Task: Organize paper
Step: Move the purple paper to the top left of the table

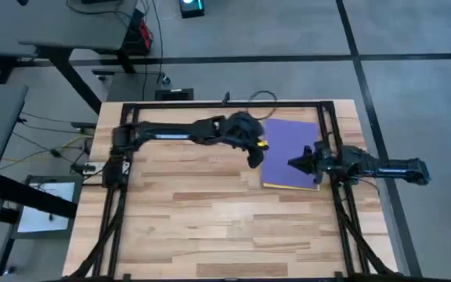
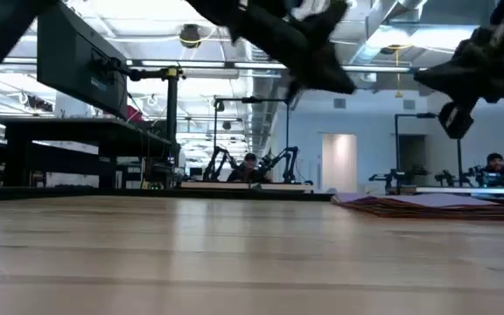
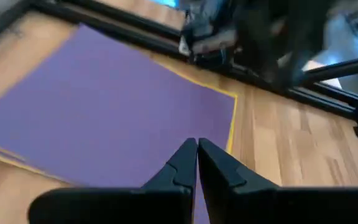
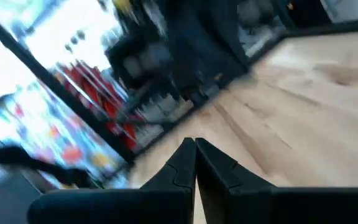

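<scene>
1. Squaring the stack looks like the step in hand: the paper (image 1: 292, 153) lies as one pile on the right half of the table (image 1: 210, 227), purple sheet on top, between the two grippers.
2. The left gripper (image 1: 254, 159) hangs just off the pile's left edge, raised clear of the wood in the low view, its fingers (image 3: 179, 171) pressed together with nothing between them.
3. The right gripper (image 1: 297, 163) sits over the pile's right side, near the lower corner; its fingers (image 4: 182, 168) are likewise closed and empty.
4. A yellow margin (image 3: 229, 121) peeks out beyond the purple sheet along two sides, and stray edges show at one corner, so the sheets are probably not yet flush.
5. To do this well, I would use the closed fingertips as pushers: lower each to the wood just outside an edge and nudge inward, rather than pressing down on the top sheet, which would slide it alone.
6. Push from opposite sides together, so the pile is squeezed rather than shoved across the table.
7. The low view shows the pile as a thin dark band (image 2: 436, 204); how many sheets it holds I cannot tell from here.
8. Watch the black frame rail (image 1: 325, 125) beside the pile; a sheet could slip under it.
</scene>
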You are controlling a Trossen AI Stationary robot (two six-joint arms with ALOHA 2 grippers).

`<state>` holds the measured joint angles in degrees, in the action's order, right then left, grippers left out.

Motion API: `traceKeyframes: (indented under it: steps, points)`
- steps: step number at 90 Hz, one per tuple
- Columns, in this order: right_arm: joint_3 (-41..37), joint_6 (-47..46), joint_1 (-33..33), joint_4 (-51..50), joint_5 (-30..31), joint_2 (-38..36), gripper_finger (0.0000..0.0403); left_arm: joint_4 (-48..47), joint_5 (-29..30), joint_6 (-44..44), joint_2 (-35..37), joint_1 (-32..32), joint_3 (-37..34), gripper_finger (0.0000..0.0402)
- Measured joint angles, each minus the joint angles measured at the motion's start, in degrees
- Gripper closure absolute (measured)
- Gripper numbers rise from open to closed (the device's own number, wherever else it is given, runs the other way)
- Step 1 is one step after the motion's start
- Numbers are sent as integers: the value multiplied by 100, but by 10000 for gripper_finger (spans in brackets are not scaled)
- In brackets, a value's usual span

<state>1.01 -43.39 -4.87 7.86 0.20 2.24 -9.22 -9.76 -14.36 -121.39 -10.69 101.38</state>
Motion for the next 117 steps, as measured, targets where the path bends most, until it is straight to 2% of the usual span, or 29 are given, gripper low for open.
traceKeyframes:
  steps: [10, 22, 40, 47, 53, 73, 98, 117]
  points:
    - [164, -200, -275, -50, 0, 40, 403, 607, -696, -140, -528, -177, 14, 402]
    - [1068, 132, -615, -1551, -2, 578, 403, 694, -911, 79, -869, -153, 131, 402]
    - [2786, 678, -1294, -4406, 3, 2386, 403, 812, -895, 217, -1381, -38, 395, 402]
    - [3184, 706, -1589, -5558, 17, 3137, 403, 889, -848, 141, -1590, 52, 589, 402]
    - [3336, 901, -1804, -6108, 24, 3657, 403, 757, -809, 251, -1713, 147, 793, 402]
    - [3358, 1242, -2086, -6265, 24, 4398, 403, -105, 217, 837, -1772, 174, 823, 402]
    - [3352, 1203, -1949, -6132, 24, 4498, 403, -1316, 343, 1639, -1845, 174, 849, 402]
    - [3334, 731, -1630, -6540, 22, 4496, 403, -2171, 441, 1929, -1635, 138, 842, 402]
